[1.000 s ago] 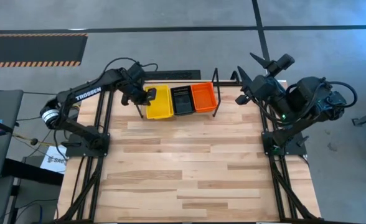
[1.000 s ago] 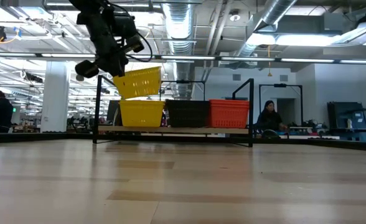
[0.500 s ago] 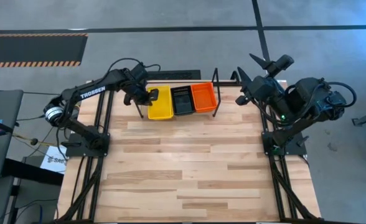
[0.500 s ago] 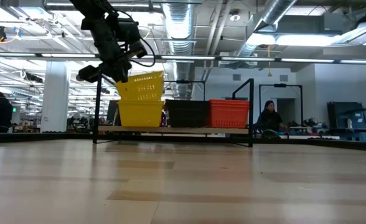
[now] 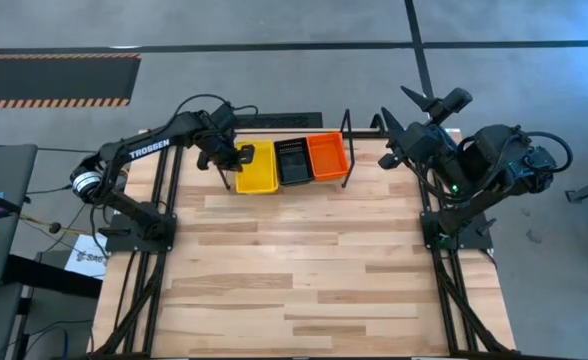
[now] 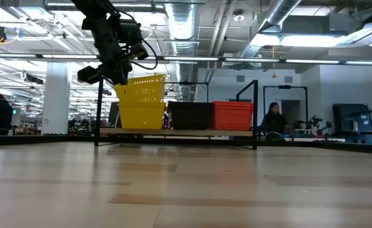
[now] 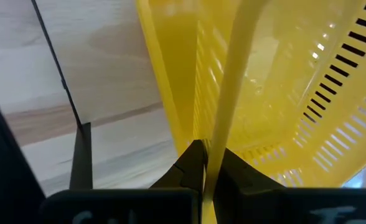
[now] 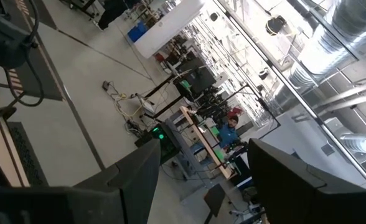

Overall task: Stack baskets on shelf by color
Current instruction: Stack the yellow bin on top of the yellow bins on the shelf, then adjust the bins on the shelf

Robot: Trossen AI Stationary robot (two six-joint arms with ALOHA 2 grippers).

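The shelf point(image 6: 173, 132) stands at the table's far edge with three baskets in a row on its board: yellow point(image 6: 143, 116), black point(image 6: 190, 115) and orange point(image 6: 233, 115). A second yellow basket point(image 6: 143, 88) sits on top of the lower yellow one, tilted a little. My left gripper point(image 7: 211, 168) is shut on its left end. My right gripper point(image 5: 399, 108) is raised high at the table's far right, open, holding nothing and pointing level into the room. My left gripper pinches the upper yellow basket's left end wall point(image 7: 223, 124) at the rim, one finger inside the basket and one outside. The fingers slant down from above and from the table's left. The basket's underside rests in the top of the lower yellow basket point(image 5: 257, 178).
The shelf's black wire end loops point(image 5: 349, 150) rise on both sides of the basket row. The plank tabletop point(image 5: 304, 260) stretches toward the near edge. People point(image 6: 273, 119) and equipment show in the room beyond the table.
My left gripper has come down a little with the yellow basket. The basket was lifted clear and tilted above the lower yellow one. It now sits on that basket, nearly level. The gripper has stayed shut on it.
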